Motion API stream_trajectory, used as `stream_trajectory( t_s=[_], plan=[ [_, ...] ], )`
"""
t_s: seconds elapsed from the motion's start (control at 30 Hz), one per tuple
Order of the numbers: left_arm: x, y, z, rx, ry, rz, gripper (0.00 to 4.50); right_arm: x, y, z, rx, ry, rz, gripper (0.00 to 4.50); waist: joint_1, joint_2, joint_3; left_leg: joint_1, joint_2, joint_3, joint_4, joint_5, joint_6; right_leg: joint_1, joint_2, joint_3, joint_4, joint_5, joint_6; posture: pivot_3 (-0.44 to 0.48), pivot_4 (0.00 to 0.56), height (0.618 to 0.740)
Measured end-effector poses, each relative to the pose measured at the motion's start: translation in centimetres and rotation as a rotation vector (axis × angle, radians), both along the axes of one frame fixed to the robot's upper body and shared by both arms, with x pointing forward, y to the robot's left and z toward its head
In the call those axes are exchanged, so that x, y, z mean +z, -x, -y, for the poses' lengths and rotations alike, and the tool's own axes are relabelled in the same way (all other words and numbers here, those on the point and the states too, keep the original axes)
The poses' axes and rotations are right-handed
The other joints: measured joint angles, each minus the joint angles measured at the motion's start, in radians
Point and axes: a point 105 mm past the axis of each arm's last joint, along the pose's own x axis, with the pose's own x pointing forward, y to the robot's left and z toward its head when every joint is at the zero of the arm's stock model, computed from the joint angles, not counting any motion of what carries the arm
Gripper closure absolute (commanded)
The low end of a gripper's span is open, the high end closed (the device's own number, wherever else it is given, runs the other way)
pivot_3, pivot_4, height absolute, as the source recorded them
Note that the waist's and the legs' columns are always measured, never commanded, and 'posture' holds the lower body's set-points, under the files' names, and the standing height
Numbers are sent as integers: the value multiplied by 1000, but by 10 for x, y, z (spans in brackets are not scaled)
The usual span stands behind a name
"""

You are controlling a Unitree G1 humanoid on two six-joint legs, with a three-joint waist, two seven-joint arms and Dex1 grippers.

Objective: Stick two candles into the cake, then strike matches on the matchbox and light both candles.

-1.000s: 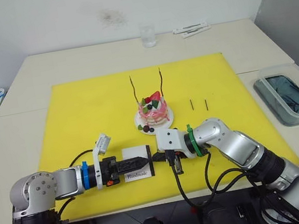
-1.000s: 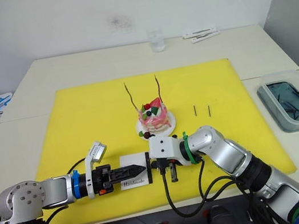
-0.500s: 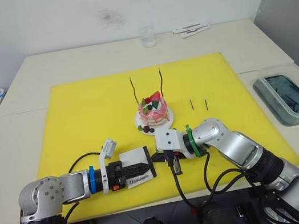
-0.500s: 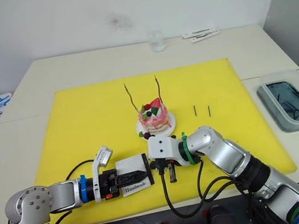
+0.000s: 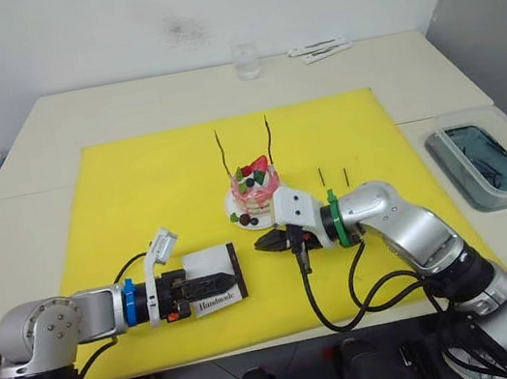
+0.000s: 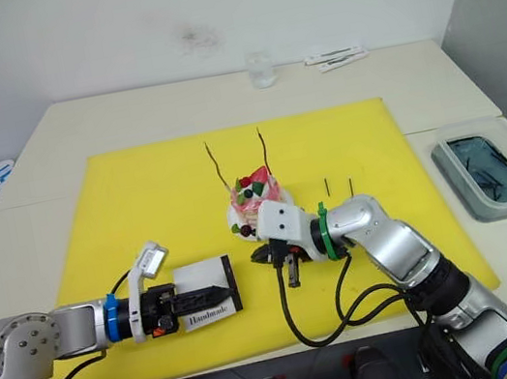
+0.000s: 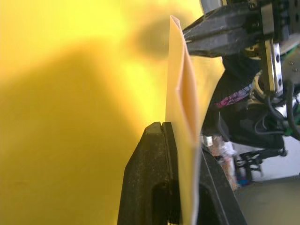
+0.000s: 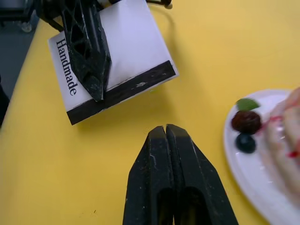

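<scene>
The white "Handmade" matchbox (image 5: 209,261) is at the front of the yellow mat (image 5: 138,200), with my left gripper (image 5: 215,282) shut on it, one finger over its top face. In the right wrist view the matchbox (image 8: 131,51) shows its black strip facing my right gripper (image 8: 167,133). My right gripper (image 5: 265,243) is shut and empty, a short gap right of the box and just in front of the cake (image 5: 255,187) on its white plate (image 5: 239,218). Two wavy candles (image 5: 221,152) (image 5: 269,136) stand upright in the cake. Two short matches (image 5: 320,176) (image 5: 345,174) lie on the mat to the right.
A clear lidded container (image 5: 480,164) sits on the table at the right. A glass (image 5: 246,60) and white strips (image 5: 317,49) lie at the far edge. A black cable (image 5: 314,297) loops under my right wrist near the front edge.
My left gripper has closed on the matchbox and drawn it left, away from the right gripper. The right gripper has shifted a little toward the cake. The camera has also moved slightly.
</scene>
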Motion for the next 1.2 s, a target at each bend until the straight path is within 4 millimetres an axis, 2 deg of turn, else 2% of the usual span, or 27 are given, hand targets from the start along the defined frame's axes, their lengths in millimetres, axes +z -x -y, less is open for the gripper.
stream_trajectory(
  t_s=[0.17,0.33,0.47,0.6,0.7,0.8,0.93,1.07,1.1,1.13,1.2],
  plan=[
    [15,3,2,-75,43,50,4457,17,-1,19,-112,-85,4,4500,1,0,0,0,0,0,-1,0,0,0,0,0,-1,0,0,0,150,740],
    [13,8,9,-126,62,30,4457,16,7,38,-178,-103,-39,4500,0,0,0,-1,0,0,-1,0,0,-1,0,0,-1,-1,-1,0,150,740],
    [7,2,18,-135,57,29,4457,8,16,50,-210,-86,-67,4500,1,0,0,-1,0,1,-1,0,0,0,0,0,-1,0,0,0,150,740],
    [-12,0,25,-124,45,-37,4457,6,19,51,-219,-81,-75,4500,0,0,0,0,1,1,0,0,0,-1,1,1,-1,0,0,0,150,740],
    [-16,-5,28,-114,39,-47,4457,2,23,49,-191,-49,-61,4500,-1,0,0,0,1,0,0,0,0,-1,1,0,0,0,0,0,150,740],
    [-19,-8,27,-107,17,-53,4457,-11,28,42,-131,3,-49,4500,-3,0,0,0,1,1,0,0,0,0,1,0,-1,0,0,0,150,740],
    [-29,-7,28,-113,-13,-90,4457,-27,25,35,-104,40,-51,4500,-6,0,0,0,0,1,0,0,0,0,1,0,0,0,0,0,150,740],
    [-30,-6,28,-122,-18,-93,4457,-26,19,33,-92,50,-22,4500,-8,0,0,0,0,0,0,0,0,0,1,0,0,0,0,0,150,740],
    [-30,-6,28,-122,-19,-93,3920,-25,19,31,-82,49,-17,4500,-8,0,0,0,0,0,0,0,0,0,1,0,0,0,0,0,150,740],
    [-30,-6,28,-121,-20,-93,3792,-26,20,30,-74,50,-20,4500,-9,0,0,0,0,0,-1,0,0,0,1,0,0,0,0,0,150,740],
    [-31,-7,27,-118,-25,-95,3140,-28,21,28,-64,54,-28,4500,-9,0,0,-1,0,0,-1,0,0,0,1,0,-1,0,0,0,150,740]
  ],
)
